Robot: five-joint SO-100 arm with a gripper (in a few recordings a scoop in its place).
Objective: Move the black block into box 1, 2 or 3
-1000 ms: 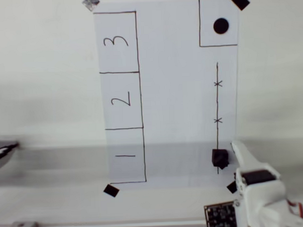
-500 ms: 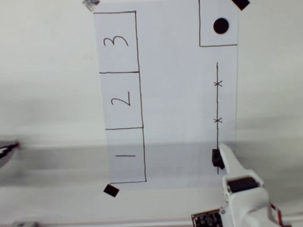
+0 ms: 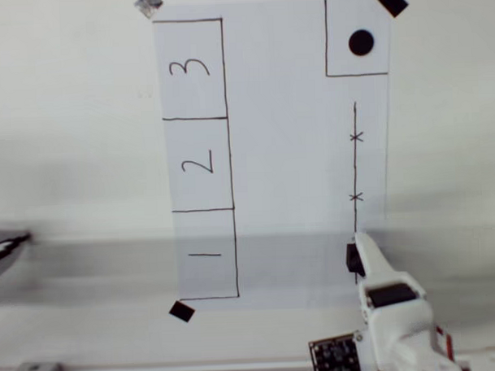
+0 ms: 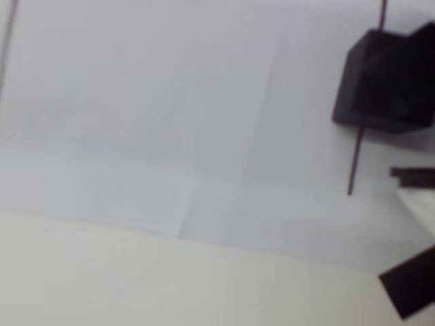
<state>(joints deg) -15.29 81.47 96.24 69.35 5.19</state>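
Looking light and rigid, the black block point(image 3: 352, 257) wants pinching across opposite flat faces; the hand is part open.

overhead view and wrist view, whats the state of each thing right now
black block: on the paper by the drawn line's lower end, outside the boxes, partly covered by the hand
box 1: empty
box 2: empty
box 3: empty
hand: over the block, part open
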